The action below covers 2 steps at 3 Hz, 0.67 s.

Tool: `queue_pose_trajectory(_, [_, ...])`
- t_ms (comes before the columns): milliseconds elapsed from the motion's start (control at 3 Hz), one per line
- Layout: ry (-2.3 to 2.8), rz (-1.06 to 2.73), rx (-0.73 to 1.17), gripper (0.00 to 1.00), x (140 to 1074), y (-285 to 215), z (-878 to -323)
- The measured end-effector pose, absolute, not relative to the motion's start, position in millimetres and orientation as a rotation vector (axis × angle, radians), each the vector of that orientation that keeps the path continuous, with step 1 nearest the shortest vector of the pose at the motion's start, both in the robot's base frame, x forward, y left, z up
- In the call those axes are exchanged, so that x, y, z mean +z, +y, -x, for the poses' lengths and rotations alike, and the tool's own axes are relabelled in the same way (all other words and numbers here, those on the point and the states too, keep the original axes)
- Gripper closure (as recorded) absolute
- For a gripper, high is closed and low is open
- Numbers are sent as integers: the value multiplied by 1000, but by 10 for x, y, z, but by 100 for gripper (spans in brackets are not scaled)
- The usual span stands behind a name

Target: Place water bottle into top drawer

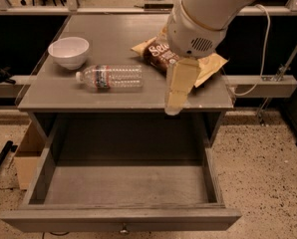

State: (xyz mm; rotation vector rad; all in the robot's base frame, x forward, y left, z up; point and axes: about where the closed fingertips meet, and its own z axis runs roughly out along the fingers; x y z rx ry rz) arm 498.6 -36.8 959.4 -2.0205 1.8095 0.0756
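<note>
Bottle [111,77] lies on its side on the tabletop [113,34], long axis across it, cap toward the bowl [69,52]. Your gripper [176,91] hangs just beside its base end, over the front edge. Grip state: can't tell. Drawer [121,218] open.

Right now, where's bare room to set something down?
Bare: inside the open grey wooden top drawer, and the grey tabletop behind the clear ribbed water bottle, between white bowl and brown snack bag. Crowded: front right, where the end effector hangs.
</note>
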Motion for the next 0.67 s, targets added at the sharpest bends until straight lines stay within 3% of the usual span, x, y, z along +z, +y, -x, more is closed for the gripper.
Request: queue_pose_trajectory(667, [1712,1983,229,0,9519,-381,-5364])
